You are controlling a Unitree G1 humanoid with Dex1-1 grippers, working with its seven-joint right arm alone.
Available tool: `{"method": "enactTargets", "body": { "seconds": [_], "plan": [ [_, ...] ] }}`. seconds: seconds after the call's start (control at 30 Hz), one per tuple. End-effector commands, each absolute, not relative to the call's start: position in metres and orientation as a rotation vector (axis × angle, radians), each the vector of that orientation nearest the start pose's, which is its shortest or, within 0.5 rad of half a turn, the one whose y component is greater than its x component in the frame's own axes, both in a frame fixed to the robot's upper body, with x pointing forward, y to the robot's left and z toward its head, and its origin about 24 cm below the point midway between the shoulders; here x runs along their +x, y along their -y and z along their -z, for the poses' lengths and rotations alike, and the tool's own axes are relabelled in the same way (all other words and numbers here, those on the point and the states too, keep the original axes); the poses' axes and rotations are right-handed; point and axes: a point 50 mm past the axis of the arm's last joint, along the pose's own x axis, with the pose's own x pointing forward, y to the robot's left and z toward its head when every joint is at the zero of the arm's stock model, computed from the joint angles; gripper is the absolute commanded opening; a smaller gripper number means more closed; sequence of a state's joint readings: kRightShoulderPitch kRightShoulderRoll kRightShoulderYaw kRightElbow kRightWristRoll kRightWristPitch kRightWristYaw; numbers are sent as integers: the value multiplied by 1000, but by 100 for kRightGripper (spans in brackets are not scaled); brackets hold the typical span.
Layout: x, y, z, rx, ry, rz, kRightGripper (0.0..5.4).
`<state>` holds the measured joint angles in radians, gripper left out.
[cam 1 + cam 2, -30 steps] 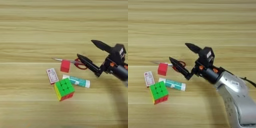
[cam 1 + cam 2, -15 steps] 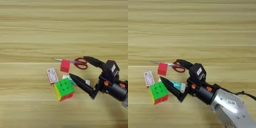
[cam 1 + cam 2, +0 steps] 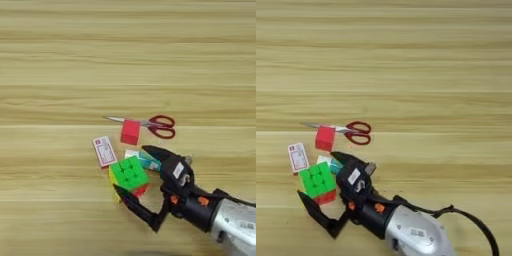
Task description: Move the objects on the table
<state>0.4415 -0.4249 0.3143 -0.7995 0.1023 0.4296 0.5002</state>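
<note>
The green-topped puzzle cube point(image 3: 128, 174) lies front of centre on the table point(image 3: 60, 65). My right gripper point(image 3: 130, 168) is open and straddles it: one black finger point(image 3: 161, 156) reaches over the cube's far right side, the other point(image 3: 141, 208) lies along its near side. I cannot tell whether either one touches the cube. The white-and-green glue stick point(image 3: 141, 157) is mostly hidden behind the far finger. The small red cube point(image 3: 130, 132) sits against the blades of the red-handled scissors point(image 3: 159, 125). The red-and-white card box point(image 3: 104, 151) lies flat just left of the puzzle cube.
All the objects cluster within a hand's width of each other. My silver forearm point(image 3: 416, 235) comes in from the bottom right, trailing a black cable point(image 3: 476, 225).
The gripper has swung from beside the scissors down and to the left, and its open fingers now lie either side of the puzzle cube. The objects have stayed in place.
</note>
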Motion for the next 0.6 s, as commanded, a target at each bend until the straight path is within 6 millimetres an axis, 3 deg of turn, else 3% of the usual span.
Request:
{"method": "enactTargets", "body": {
  "seconds": [0.03, 0.27, 0.6],
  "plan": [
    [134, 102, -84, -200, -134, -838, 534],
    [130, 91, -69, -257, -142, -776, 534],
    [139, 87, -68, -315, -46, -651, 534]
  ]
}}
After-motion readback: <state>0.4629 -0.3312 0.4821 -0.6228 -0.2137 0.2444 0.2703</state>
